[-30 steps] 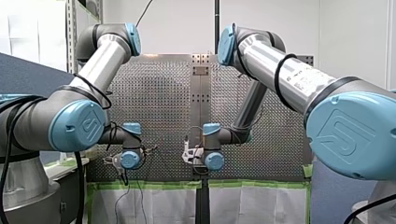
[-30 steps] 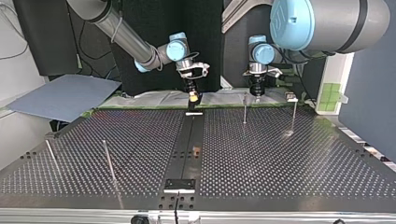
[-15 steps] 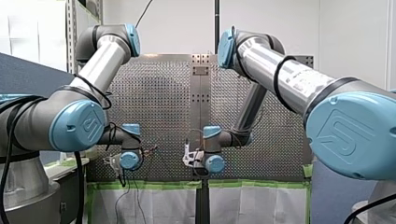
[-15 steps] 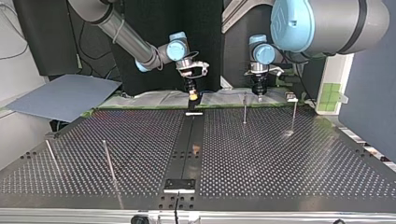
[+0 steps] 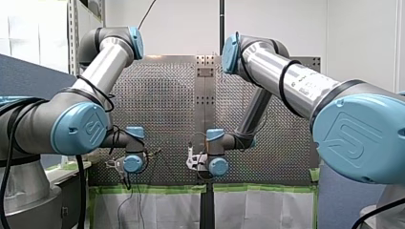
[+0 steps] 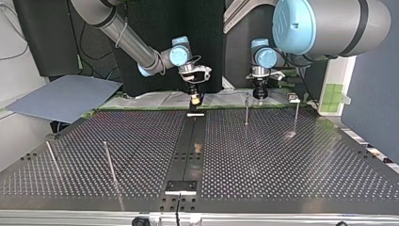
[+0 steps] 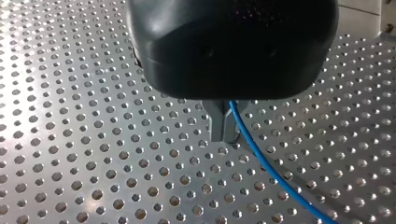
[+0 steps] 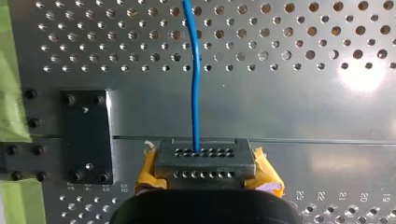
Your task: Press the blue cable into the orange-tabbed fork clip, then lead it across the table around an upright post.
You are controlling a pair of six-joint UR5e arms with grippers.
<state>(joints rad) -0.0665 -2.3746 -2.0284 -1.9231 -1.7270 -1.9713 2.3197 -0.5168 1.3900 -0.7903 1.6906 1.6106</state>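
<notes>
In the left wrist view my left gripper [image 7: 224, 133] has its metal fingers shut on the blue cable [image 7: 275, 177], which trails away over the perforated table. My right gripper [image 8: 205, 163] has yellow pads [image 8: 267, 173] shut on a grey perforated block [image 8: 205, 156], and the cable [image 8: 195, 84] runs into that block from ahead. At the top view's far edge my right gripper [image 6: 194, 100] hangs over the centre strip and my left gripper [image 6: 259, 95] to its right. A small orange reflection shows on the centre strip, nearer the camera. No blue cable shows in the top view.
Upright posts stand at the top view's right [image 6: 246, 110] [image 6: 295, 115] and left [image 6: 109, 162]. A white piece [image 6: 195, 114] and a black plate [image 6: 180, 186] lie on the centre strip. Green tape [image 8: 11, 93] lines the table's edge beside my right gripper.
My right arm's wrist has shifted slightly toward the top view's right and a little lower. My left gripper has barely moved.
</notes>
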